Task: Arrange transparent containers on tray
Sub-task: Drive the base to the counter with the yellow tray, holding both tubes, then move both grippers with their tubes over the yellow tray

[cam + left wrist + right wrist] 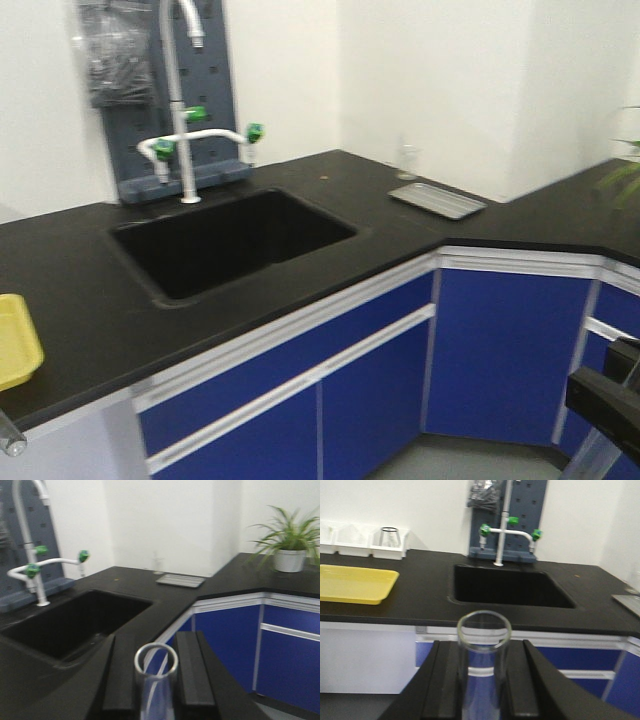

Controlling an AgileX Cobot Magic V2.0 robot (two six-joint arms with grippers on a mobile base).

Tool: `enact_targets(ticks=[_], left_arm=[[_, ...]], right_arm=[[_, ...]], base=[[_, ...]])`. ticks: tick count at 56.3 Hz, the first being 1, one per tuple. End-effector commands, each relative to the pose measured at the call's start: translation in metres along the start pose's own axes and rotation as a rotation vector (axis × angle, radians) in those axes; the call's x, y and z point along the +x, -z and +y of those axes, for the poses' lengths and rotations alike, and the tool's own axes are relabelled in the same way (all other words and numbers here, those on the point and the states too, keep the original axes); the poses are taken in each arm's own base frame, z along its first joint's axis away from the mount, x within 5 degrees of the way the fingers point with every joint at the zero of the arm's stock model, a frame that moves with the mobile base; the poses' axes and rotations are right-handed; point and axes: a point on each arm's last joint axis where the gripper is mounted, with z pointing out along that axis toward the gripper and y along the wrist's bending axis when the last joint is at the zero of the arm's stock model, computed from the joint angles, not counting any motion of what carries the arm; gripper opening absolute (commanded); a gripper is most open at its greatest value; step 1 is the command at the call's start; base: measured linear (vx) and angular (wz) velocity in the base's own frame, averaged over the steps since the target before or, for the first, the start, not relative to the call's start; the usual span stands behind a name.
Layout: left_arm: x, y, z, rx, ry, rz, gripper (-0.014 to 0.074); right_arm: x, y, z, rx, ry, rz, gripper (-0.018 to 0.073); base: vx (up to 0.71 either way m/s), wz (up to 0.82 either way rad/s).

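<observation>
Each wrist view shows one clear glass test tube gripped upright, open rim toward the camera. My left gripper [154, 652] is shut on a tube [156, 695], held over the counter's front edge by the sink. My right gripper [482, 649] is shut on another tube [482, 690], held in front of the counter and short of its edge. The yellow tray [355, 582] lies on the black counter, left of the sink in the right wrist view. Only its corner [15, 345] shows at the far left of the front view. A clear tube end [10, 438] pokes in below it.
A deep black sink [230, 240] with a white faucet [180, 110] sits mid-counter. A flat metal tray [437, 200] lies at the back right, with a potted plant [290, 542] beyond. White bins [365, 545] holding a glass beaker [390, 536] stand behind the yellow tray.
</observation>
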Motion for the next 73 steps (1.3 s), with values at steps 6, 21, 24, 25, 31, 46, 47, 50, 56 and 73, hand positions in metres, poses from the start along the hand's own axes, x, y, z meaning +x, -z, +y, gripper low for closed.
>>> enact_targets(ticks=[6,21,24,25,31,46,47,50,56,73], left_arm=[[-0.0175,0.0018,-0.0033,0.029,0.006,-0.11,0.0111],[-0.0175,0.0018,-0.0033,0.029,0.006,-0.11,0.0111],[-0.0175,0.0018,-0.0033,0.029,0.006,-0.11,0.0111],[-0.0175,0.0018,-0.0033,0.029,0.006,-0.11,0.0111],[-0.0175,0.0018,-0.0033,0.029,0.006,-0.11,0.0111],[-0.0175,0.0018,-0.0033,0.029,0.006,-0.11,0.0111],[-0.0175,0.0018,-0.0033,0.029,0.006,-0.11,0.0111],[-0.0175,0.0018,-0.0033,0.029,0.006,-0.11,0.0111],[-0.0175,0.0018,-0.0033,0.029,0.006,-0.11,0.0111],[-0.0175,0.0018,-0.0033,0.029,0.006,-0.11,0.0111]], right_arm=[[-0.0159,0.0026,-0.002,0.011,0.016,-0.108,-0.0011],[-0.0159,0.0026,-0.002,0.011,0.016,-0.108,-0.0011],[-0.0159,0.0026,-0.002,0.011,0.016,-0.108,-0.0011],[-0.0159,0.0026,-0.002,0.011,0.016,-0.108,-0.0011],[-0.0159,0.0026,-0.002,0.011,0.016,-0.108,-0.0011],[-0.0159,0.0026,-0.002,0.011,0.016,-0.108,-0.0011],[-0.0159,0.0026,-0.002,0.011,0.016,-0.108,-0.0011],[-0.0159,0.0026,-0.002,0.011,0.016,-0.108,-0.0011],[-0.0159,0.0026,-0.002,0.011,0.016,-0.108,-0.0011],[-0.0159,0.0026,-0.002,0.011,0.016,-0.108,-0.0011]], base=[[0.13,0.55],[0.14,0.55],[0.15,0.57],[0.15,0.57],[0.16,0.58],[0.17,0.5],[0.17,0.43],[0.18,0.41],[0.18,0.37],[0.22,0.24]])
